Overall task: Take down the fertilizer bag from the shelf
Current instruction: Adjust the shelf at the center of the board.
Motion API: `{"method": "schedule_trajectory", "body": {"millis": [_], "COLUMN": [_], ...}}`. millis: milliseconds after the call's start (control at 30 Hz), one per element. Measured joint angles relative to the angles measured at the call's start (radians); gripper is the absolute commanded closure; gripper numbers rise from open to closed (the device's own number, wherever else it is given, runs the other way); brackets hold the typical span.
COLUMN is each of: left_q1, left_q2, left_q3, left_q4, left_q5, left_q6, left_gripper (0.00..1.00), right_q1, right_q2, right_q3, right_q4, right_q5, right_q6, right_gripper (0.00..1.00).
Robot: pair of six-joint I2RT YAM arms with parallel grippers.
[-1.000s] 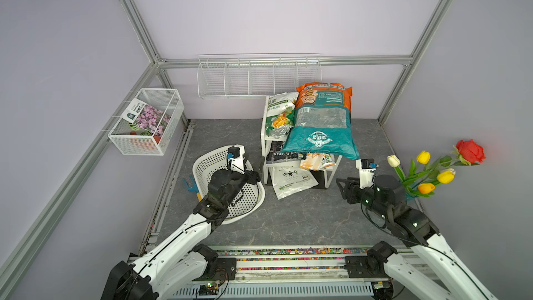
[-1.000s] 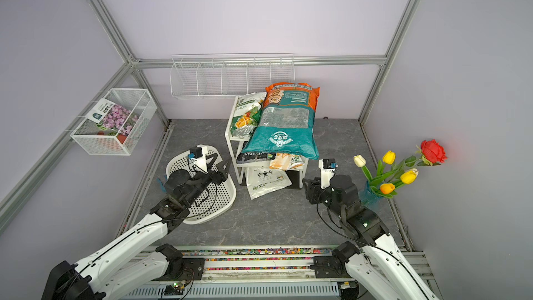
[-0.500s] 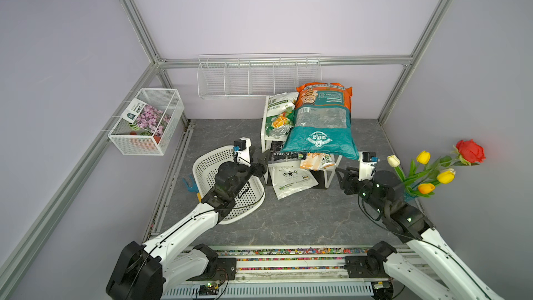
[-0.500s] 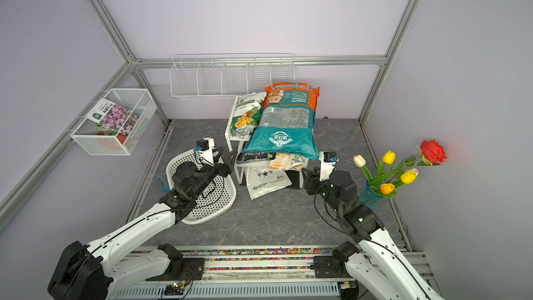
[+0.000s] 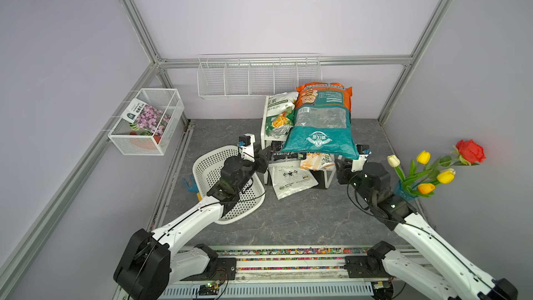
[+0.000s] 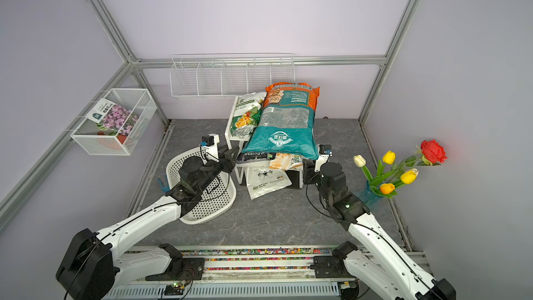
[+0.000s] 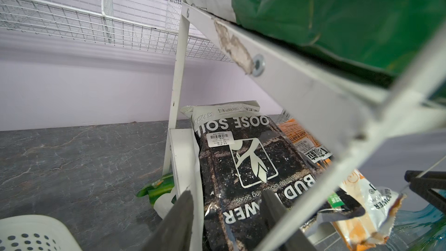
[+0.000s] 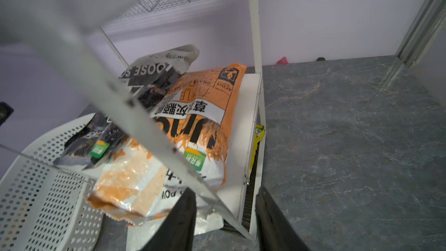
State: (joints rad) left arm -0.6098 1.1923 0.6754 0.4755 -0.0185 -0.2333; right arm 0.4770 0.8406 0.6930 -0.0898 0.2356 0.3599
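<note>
- Two claws sit at the front of the shelf [image 7: 301,85] in both top views: the left claw [image 5: 265,157] at its 8 o'clock corner, the right claw [image 5: 341,164] at its 4 o'clock corner.
- Teal and orange, the fertilizer bag [image 5: 318,128] lies flat on the shelf's top board, its teal end overhanging the front edge toward 6 o'clock. A white-and-green bag [image 5: 278,116] touches it on its 9 o'clock side.
- Left claw: jaws partly apart, gripping nothing; the black soil bag [image 7: 241,160] on the middle board shows between the fingers [image 7: 183,216].
- Right claw: jaws partly apart, gripping nothing; a shelf rail crosses in front of them, and the orange bag [image 8: 205,117] lies on the middle board beyond.
- On the desk [image 5: 302,217]: a white pouch [image 5: 291,180] under the shelf, a perforated basket [image 5: 206,165] at the shelf's 8 o'clock beneath the left arm, and flowers [image 5: 445,176] at 3 o'clock.
</note>
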Motion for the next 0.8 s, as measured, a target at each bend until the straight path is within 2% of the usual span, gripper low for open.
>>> {"method": "schedule_trajectory", "body": {"millis": [200, 333, 467, 567, 800], "left_q1": [-0.004, -0.006, -0.014, -0.019, -0.007], "left_q2": [0.042, 0.076, 0.108, 0.155, 0.317], "left_q3": [0.018, 0.035, 0.057, 0.094, 0.256], "left_q4": [-0.003, -0.004, -0.005, -0.010, -0.030], "left_q5": [0.000, 0.000, 0.003, 0.012, 0.012], "left_q6": [0.000, 0.000, 0.003, 0.000, 0.000], "left_gripper": [0.54, 0.57, 0.61, 0.68, 0.72], "right_q1": [-0.015, -0.023, -0.024, -0.025, -0.033], "right_q2": [0.018, 0.049, 0.044, 0.030, 0.008], "right_q3": [-0.017, -0.019, -0.032, -0.045, -0.064], "right_q4": [0.065, 0.106, 0.131, 0.138, 0.148], "right_q5": [-0.018, -0.048, -0.056, -0.051, -0.034], "right_q6": [-0.001, -0.003, -0.031, -0.050, -0.077], "right_gripper": [0.61, 0.78, 0.85, 0.87, 0.87]}}
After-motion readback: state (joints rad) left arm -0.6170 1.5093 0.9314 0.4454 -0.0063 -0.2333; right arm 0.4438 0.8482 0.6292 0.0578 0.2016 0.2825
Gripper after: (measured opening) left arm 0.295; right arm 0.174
